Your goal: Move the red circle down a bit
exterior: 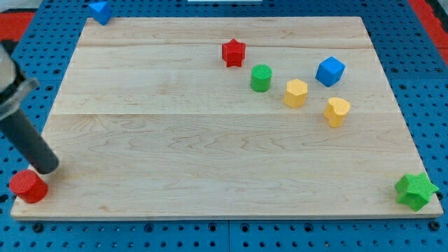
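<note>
Here, at the view's bottom-left corner of the wooden tabletop, the red circle sits right at the board's left edge, overhanging it slightly, with only a thin strip of wood between it and the bottom edge. My tip rests just above and to the right of that block, touching or very nearly touching it; I cannot tell which. The rod carries no pincer, so there are no jaws to be apart or together.

Wide bare wood stretches across the middle and the bottom of the board. The other blocks cluster toward the view's upper right: a red star, a green cylinder, a blue cube and two yellow blocks. A green star sits at the bottom-right corner, and a small blue block at the top-left corner. No containers appear.
</note>
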